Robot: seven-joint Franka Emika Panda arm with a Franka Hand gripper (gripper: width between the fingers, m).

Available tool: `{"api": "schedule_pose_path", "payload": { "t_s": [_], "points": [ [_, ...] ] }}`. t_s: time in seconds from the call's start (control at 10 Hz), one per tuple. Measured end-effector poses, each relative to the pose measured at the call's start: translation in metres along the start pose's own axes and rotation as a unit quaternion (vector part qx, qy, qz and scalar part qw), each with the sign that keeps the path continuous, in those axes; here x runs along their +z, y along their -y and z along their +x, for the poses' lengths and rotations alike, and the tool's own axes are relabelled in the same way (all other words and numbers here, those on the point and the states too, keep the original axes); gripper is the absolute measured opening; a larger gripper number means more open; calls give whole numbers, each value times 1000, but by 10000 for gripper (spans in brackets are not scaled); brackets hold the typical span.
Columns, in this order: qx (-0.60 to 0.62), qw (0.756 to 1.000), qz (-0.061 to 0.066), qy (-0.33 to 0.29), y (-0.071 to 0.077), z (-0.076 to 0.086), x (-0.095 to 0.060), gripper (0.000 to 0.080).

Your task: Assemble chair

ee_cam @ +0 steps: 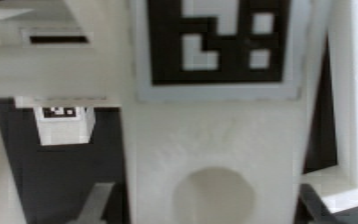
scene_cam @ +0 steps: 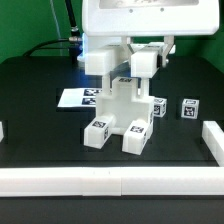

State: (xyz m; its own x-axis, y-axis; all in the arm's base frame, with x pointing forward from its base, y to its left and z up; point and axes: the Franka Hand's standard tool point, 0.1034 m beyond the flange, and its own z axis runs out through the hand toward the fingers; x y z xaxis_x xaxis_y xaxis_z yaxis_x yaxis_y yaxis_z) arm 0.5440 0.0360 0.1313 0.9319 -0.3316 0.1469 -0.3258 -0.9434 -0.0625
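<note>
Chair [scene_cam: 120, 112] stands mid-surface [scene_cam: 40, 140], under the tool [ee_cam: 206, 200], whose fingers [ee_cam: 98, 205] flank it; it is clamped. Loose block [scene_cam: 188, 107] sits at 3 o'clock, well apart. Bare surface reaches the 6 o'clock rail [scene_cam: 110, 182].

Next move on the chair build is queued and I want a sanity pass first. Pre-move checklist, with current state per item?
1. Gripper state: closed on a white part. It sits low over the chair assembly and the jaws blend with the white parts.
2. Assembly upright on the table: ok.
3. Near loose block clear of the assembly: cannot tell, they look very close.
4. Far loose block apart, on the exterior view's right: ok.
5. Marker board lying flat: ok.
6. Wrist view: the tag is in frame, though the picture is blurred: ok.
</note>
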Motion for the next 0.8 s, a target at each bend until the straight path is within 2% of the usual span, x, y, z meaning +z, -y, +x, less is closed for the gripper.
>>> {"api": "schedule_pose_path", "payload": {
  "t_s": [0.1, 0.2, 0.4, 0.8],
  "points": [
    [15, 1000, 1, -5, 1, -4, 1, 288],
    [20, 1000, -2, 2, 0, -28, 10, 288],
    [21, 1000, 7, -21, 6, -34, 7, 288],
    [15, 1000, 6, -20, 6, -32, 7, 288]
  ]
}}
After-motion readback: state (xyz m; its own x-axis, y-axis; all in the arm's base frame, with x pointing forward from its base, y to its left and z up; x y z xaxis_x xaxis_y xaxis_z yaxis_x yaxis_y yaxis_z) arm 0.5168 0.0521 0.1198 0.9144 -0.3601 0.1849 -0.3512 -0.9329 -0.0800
